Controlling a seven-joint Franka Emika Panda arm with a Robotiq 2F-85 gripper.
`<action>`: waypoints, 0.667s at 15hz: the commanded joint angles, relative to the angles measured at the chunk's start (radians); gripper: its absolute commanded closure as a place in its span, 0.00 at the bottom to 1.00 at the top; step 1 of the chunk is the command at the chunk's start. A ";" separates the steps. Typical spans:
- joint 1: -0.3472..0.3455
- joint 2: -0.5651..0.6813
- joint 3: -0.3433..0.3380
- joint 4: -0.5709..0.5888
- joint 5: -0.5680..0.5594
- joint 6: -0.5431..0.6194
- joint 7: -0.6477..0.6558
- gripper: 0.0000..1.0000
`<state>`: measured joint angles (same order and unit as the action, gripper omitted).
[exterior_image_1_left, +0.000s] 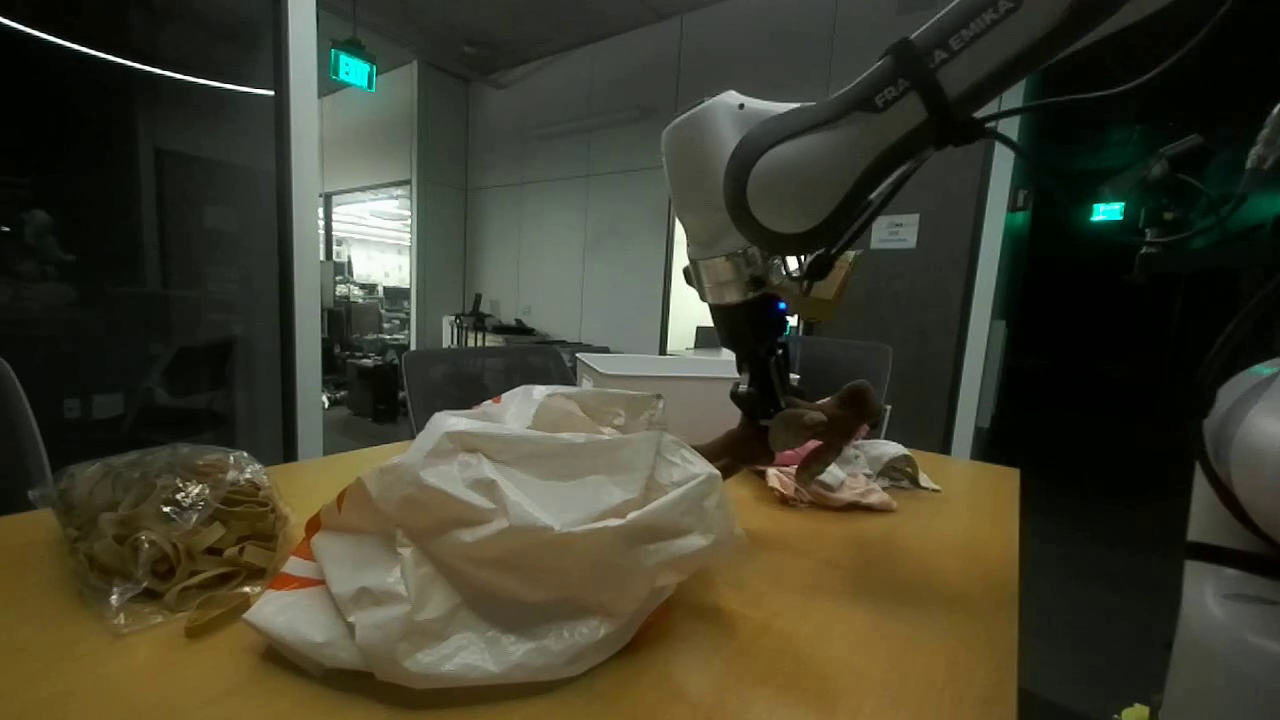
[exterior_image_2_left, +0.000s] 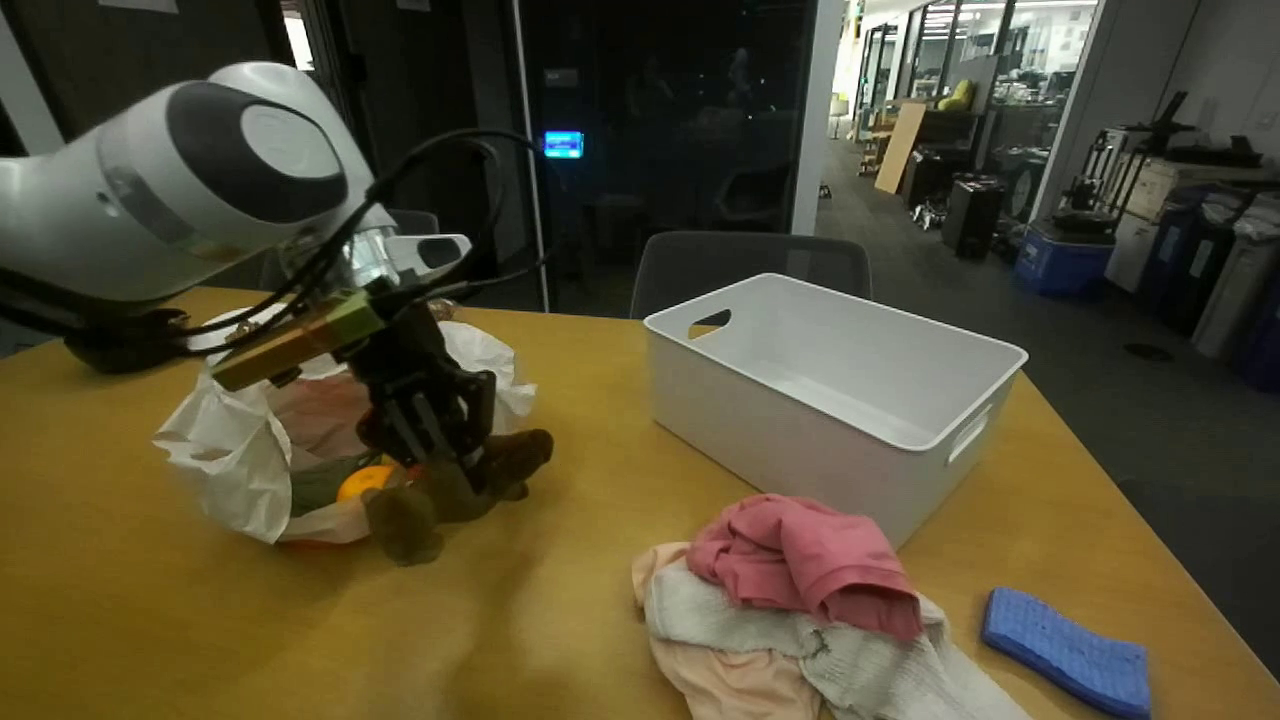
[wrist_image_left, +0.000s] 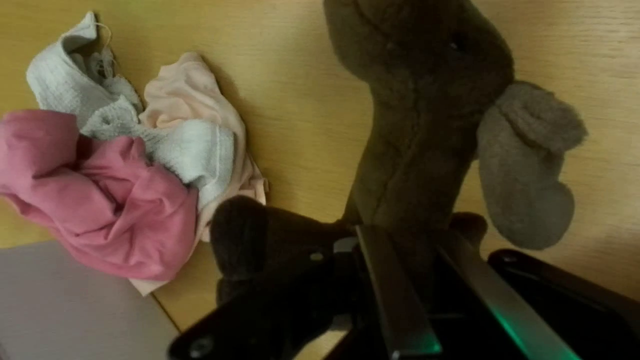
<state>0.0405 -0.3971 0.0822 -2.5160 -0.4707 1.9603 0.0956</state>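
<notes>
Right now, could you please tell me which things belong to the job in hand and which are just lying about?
In hand: stuffed toy, gripped by the jaws.
Apparently lying about: white bag; clear bag; white bin; cloths; blue pad.

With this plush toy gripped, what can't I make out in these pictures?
- Brown plush toy: in the wrist view, the upper edge cuts off part of its head, and the jaws hide much of its body.
- White bag: in an exterior view, its own side hides what is inside.
- White bin: in an exterior view, its near wall hides part of its bottom.
- Pile of cloths: in an exterior view, the lower edge cuts it off.
</notes>
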 joint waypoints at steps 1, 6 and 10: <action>0.046 -0.177 0.055 -0.110 -0.021 0.074 0.008 0.88; 0.099 -0.236 0.124 -0.133 -0.016 0.174 0.018 0.89; 0.098 -0.151 0.204 -0.090 -0.023 0.217 0.069 0.89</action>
<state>0.1407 -0.6017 0.2380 -2.6353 -0.4710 2.1402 0.1181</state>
